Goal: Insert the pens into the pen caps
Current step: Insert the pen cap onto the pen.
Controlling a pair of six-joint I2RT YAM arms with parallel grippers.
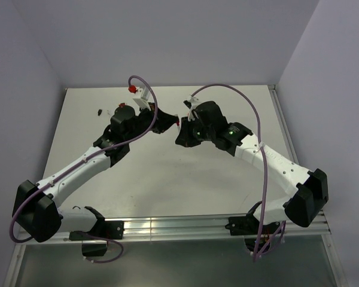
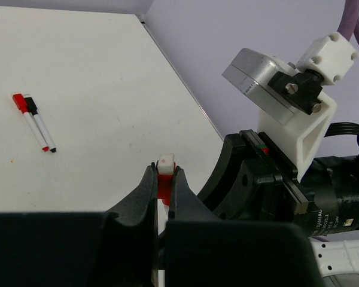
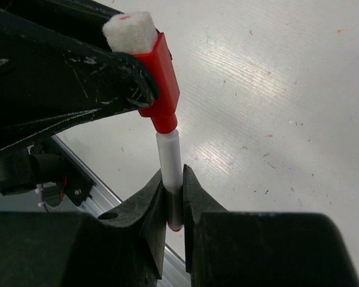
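Observation:
My left gripper (image 2: pixel 164 173) is shut on a red pen cap (image 2: pixel 164 186) with a white felt block on its end. My right gripper (image 3: pixel 173 180) is shut on the white barrel of a pen (image 3: pixel 169 154). The pen's upper end sits inside that cap (image 3: pixel 161 84), so pen and cap form one straight line between the two grippers. In the top view the grippers meet above the table's middle back, with a speck of red cap (image 1: pixel 178 122) between them. Two more pens lie side by side on the table, one red-capped (image 2: pixel 30 121) and one black-capped (image 2: pixel 42 127).
Purple cables (image 1: pixel 148 95) loop over both arms, one ending in a red plug tip (image 1: pixel 131 89). A small dark item (image 1: pixel 99 111) lies at the back left. Walls enclose the white table (image 1: pixel 167 179); a metal rail (image 1: pixel 179 226) runs along its near edge.

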